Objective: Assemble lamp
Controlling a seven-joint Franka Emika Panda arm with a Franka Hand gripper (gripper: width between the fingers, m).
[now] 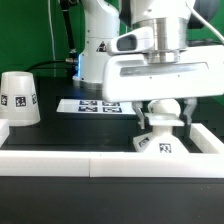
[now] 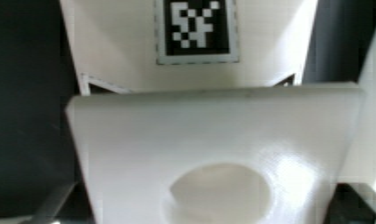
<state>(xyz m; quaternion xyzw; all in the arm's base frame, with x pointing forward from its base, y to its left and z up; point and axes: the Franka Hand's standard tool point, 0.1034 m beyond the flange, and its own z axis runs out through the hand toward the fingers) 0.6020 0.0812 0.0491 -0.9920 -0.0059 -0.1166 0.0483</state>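
Observation:
The lamp's flat square base [image 1: 160, 142] lies just behind the front rail, with a tag on its near side. A round white head, the bulb [image 1: 165, 108], stands behind it. In the wrist view the base [image 2: 132, 130] fills the picture, with a round hole in its square top and a tag [image 2: 199, 25] beyond it. My gripper [image 1: 165, 122] hangs straight over the base, with a finger on each side of its square top. The fingers show only as dark corners set wide apart, with the base gripped between them. The cone shade [image 1: 18, 98] stands upright at the exterior view's left.
The long white front rail [image 1: 100, 162] runs across in front of the base. The marker board [image 1: 98, 104] lies flat behind, near the white robot pedestal [image 1: 95, 45]. Black table [image 1: 70, 125] lies between the shade and the base.

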